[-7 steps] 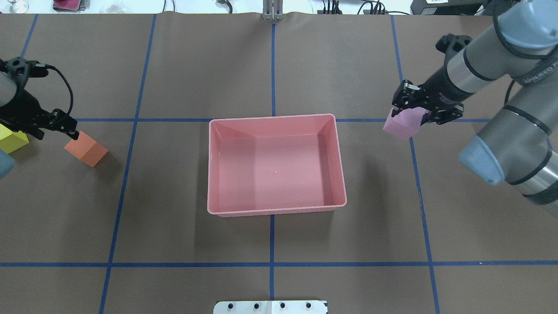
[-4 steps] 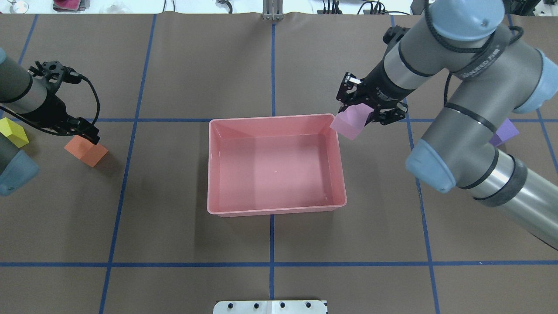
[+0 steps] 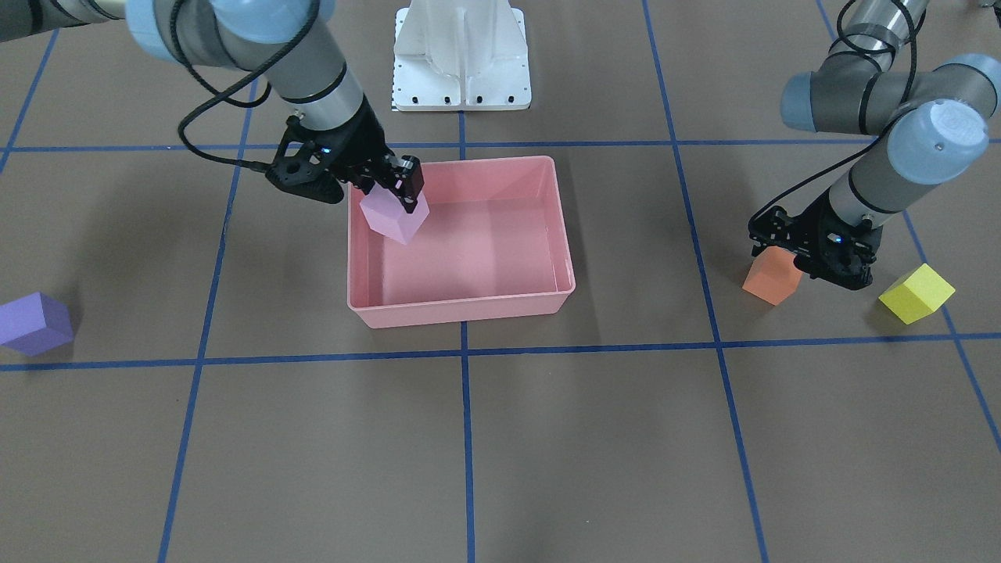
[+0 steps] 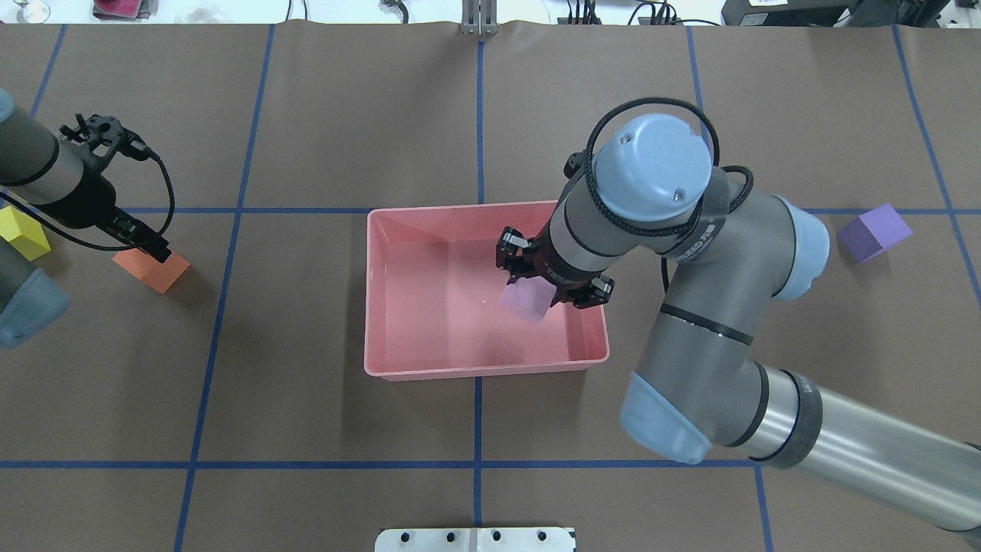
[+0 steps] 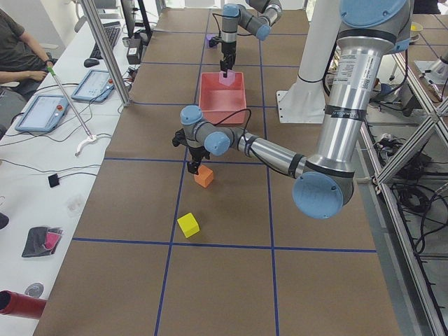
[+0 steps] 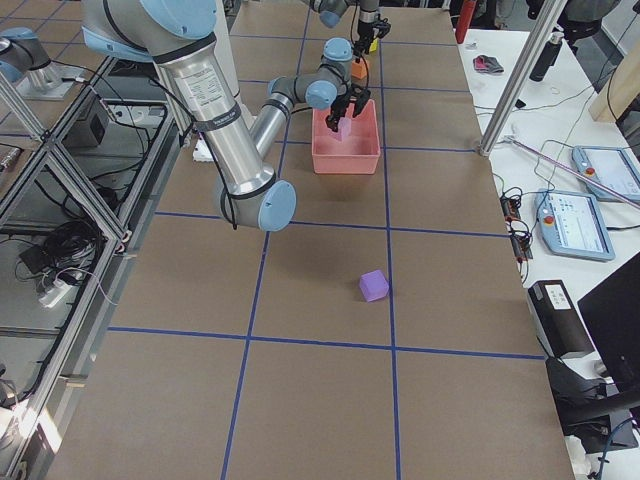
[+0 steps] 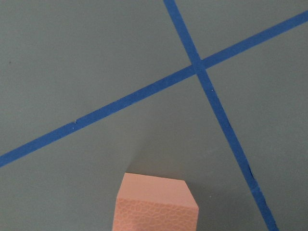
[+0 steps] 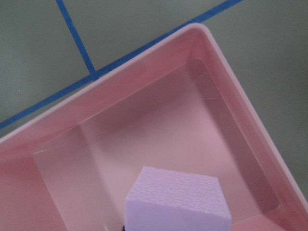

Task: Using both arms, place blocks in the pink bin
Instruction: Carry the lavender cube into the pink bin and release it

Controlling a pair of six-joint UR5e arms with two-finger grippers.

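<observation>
1. Blocks showed in four colours, and only the lilac block (image 4: 525, 305) was off the brown table (image 4: 322, 429).
2. Clock directions below follow the overhead view, with 12 o'clock pointing away from the robot. The pink bin (image 4: 483, 374) sat at the table's middle, astride a crossing of blue tape lines (image 4: 478, 429).
3. The right gripper (image 4: 540, 295) was clamped on the lilac block. It held the block tilted, one corner down, over the bin's inside, toward 4 o'clock from the bin's centre.
4. In the front-facing view that block hung at about rim height. The right wrist view showed the bin's floor and far corner beyond it.
5. The left gripper (image 4: 155, 249) stood at the orange block (image 4: 153, 271), which lay at 9 o'clock of the bin and well apart from it. One black finger was at the block's 12 o'clock edge.
6. That pincer was spread wide. The left wrist view showed only the orange block low in the centre, resting on the table.
7. The yellow block (image 4: 23, 234) lay farther out at 9 o'clock, near the orange one but apart from it, partly hidden by the left arm (image 4: 31, 165).
8. The purple block (image 4: 875, 232) rested alone at 3 o'clock of the bin, well apart, beyond the elbow of the right arm (image 4: 713, 307).
9. A white base plate (image 4: 475, 539) lay at the table's 6 o'clock edge.
</observation>
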